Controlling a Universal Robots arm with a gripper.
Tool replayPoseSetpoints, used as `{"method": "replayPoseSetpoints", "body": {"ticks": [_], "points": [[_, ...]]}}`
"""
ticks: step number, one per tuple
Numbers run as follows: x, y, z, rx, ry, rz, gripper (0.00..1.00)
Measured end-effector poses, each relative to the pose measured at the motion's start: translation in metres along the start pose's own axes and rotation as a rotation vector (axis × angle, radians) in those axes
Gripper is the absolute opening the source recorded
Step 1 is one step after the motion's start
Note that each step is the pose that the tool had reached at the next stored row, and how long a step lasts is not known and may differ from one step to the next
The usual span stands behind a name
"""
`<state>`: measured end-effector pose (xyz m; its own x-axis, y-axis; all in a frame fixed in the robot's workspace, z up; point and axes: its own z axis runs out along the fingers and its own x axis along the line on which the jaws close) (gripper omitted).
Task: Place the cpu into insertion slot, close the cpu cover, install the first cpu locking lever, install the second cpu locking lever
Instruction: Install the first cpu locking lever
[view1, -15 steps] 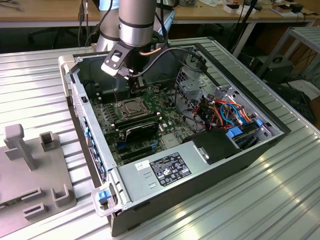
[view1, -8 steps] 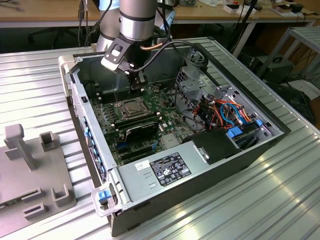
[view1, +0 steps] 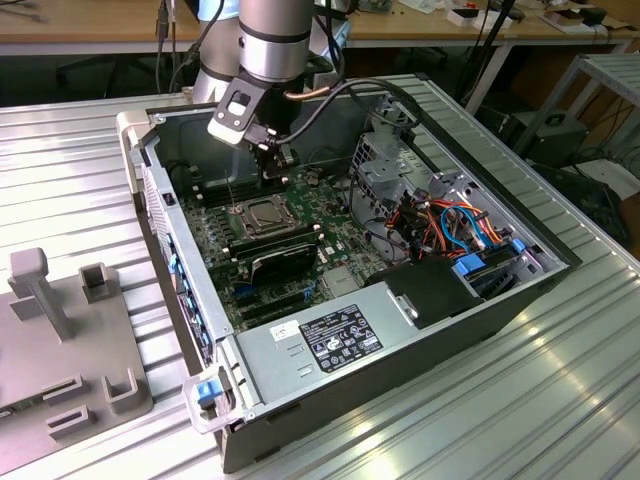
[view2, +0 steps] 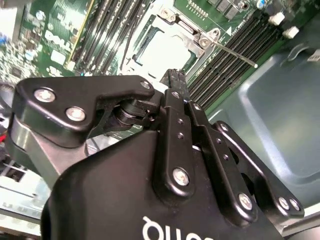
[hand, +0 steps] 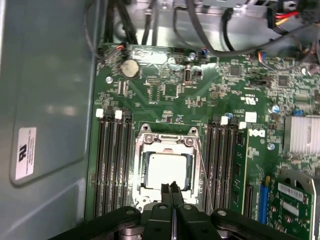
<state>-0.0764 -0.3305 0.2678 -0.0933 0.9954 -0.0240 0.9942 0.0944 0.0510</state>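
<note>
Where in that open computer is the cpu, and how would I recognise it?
Look inside the open computer case at the green circuit board. Midway between two banks of black memory slots sits the cpu, close to the gripper. It is the smooth, silvery square framed by the cpu cover, unlike those narrow slots.

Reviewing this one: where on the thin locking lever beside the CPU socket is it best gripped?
Probably near the free end of the locking lever, which juts clear over the memory slots; come from above, jaws across the thin rod. Its other end sits tight against the cpu cover, leaving little room.
</note>
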Motion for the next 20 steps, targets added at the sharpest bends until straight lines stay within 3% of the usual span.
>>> {"method": "replayPoseSetpoints", "body": {"ticks": [5, 20], "points": [[0.0002, 0.0002, -0.0039, 0.0064, 0.0016, -0.017, 0.11], [-0.0001, 0.0026, -0.0038, 0.0066, 0.0015, -0.018, 0.11]]}}
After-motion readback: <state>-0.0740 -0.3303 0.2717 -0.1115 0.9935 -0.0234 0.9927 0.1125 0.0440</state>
